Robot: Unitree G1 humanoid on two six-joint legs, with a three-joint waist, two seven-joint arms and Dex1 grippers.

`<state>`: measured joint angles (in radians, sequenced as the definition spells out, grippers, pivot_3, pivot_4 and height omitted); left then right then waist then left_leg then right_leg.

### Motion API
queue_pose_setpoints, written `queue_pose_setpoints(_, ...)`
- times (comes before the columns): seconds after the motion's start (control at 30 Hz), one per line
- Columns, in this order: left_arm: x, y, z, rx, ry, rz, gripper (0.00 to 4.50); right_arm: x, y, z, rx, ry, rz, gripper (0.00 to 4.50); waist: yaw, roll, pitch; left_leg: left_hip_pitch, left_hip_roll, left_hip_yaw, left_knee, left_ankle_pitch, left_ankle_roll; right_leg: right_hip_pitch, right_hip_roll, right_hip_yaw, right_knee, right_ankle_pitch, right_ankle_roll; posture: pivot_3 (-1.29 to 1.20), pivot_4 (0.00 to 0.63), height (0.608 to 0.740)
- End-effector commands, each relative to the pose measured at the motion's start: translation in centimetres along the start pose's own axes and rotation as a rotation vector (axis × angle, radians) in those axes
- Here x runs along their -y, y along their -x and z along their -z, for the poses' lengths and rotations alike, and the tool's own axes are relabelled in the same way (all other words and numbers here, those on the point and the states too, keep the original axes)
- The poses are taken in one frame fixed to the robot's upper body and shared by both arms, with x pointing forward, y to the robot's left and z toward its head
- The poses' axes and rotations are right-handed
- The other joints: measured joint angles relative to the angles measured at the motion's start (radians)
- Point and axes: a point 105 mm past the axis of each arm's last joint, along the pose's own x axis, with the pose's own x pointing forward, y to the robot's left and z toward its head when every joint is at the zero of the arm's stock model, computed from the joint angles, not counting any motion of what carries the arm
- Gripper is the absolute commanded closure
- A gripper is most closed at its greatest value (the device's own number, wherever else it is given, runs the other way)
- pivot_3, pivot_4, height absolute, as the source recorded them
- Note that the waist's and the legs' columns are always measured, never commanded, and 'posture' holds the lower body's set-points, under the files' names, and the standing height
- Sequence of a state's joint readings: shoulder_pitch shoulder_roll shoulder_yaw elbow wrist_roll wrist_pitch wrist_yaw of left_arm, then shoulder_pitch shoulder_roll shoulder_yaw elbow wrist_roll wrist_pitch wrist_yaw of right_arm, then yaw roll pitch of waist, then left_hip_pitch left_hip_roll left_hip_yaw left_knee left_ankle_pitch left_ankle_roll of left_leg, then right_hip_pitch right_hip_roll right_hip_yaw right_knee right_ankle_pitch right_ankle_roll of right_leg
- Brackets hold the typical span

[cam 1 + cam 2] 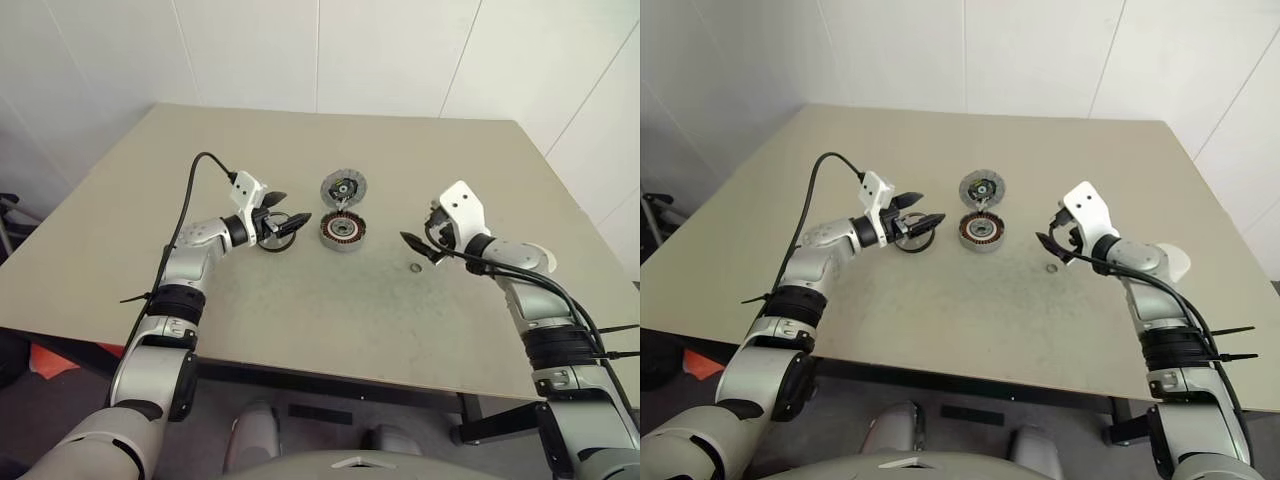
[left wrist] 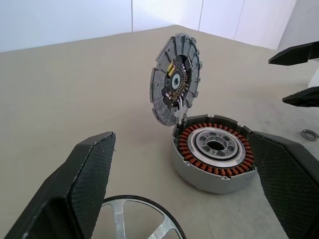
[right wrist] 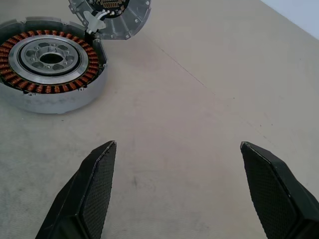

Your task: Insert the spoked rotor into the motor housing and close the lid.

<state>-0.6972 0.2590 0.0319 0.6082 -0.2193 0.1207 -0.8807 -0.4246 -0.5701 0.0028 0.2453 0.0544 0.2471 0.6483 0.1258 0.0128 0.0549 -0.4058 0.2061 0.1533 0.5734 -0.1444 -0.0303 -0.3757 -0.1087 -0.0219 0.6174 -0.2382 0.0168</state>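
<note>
The motor housing (image 1: 345, 232) sits mid-table, its copper windings ringing a dark centre. The lid (image 1: 343, 188) stands tilted open at the housing's far rim, inner side showing. The spoked rotor (image 2: 142, 219), a thin black ring with metal spokes, lies flat on the table left of the housing, partly hidden under my left gripper (image 1: 298, 206). That gripper hovers open just above the rotor, pointing toward the housing and holding nothing. My right gripper (image 1: 417, 230) is open and empty to the right of the housing, its fingers (image 3: 89, 194) spread wide above bare tabletop.
A tiny metal washer (image 1: 416, 268) lies on the table just in front of my right gripper. The beige table (image 1: 300, 330) has wide free room in front of and behind the parts. White walls stand beyond its far edge.
</note>
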Motion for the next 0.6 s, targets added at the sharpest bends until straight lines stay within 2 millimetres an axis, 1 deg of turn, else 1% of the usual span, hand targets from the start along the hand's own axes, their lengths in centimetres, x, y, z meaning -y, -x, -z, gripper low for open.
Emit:
queue_pose_setpoints(0.03,0.00,-0.04,-1.72,0.044,-0.042,0.004,0.02,1.11,0.28,-1.38,0.049,0.018,0.041,0.00,0.000,0.000,0.000,0.000,0.000,0.000,0.000,0.000,0.000,0.000,0.000,0.000,0.000,0.000,0.000,0.00,0.000,0.740)
queue_pose_setpoints(0.17,0.07,-0.12,-1.85,0.046,-0.043,0.009,0.02,0.67,0.01,-1.59,0.058,0.027,0.030,0.00,-0.001,0.000,0.000,0.000,0.000,0.000,0.000,0.000,0.000,0.000,0.000,0.000,0.000,0.000,0.000,0.00,0.000,0.740)
queue_pose_setpoints(0.27,0.18,-0.19,-1.72,0.046,-0.041,0.009,0.02,0.84,0.11,-1.39,0.056,0.027,0.041,0.00,0.000,0.000,0.000,0.000,0.000,0.000,0.000,0.000,0.000,0.000,0.000,0.000,0.000,0.000,0.000,0.00,0.000,0.740)
queue_pose_setpoints(0.37,0.39,-0.33,-1.87,0.050,-0.039,0.017,0.02,0.55,0.04,-1.31,0.053,0.034,0.031,0.00,0.000,0.000,0.000,0.000,0.000,0.000,0.000,0.000,0.000,0.000,0.000,0.000,0.000,0.000,0.000,0.00,0.000,0.740)
queue_pose_setpoints(0.6,0.41,-0.13,-1.75,0.038,-0.043,0.021,0.02,0.56,0.05,-1.22,0.054,0.029,0.034,0.00,-0.001,0.000,0.000,0.000,0.000,0.000,0.000,0.000,0.000,0.000,0.000,0.000,0.000,0.000,0.000,0.00,0.000,0.740)
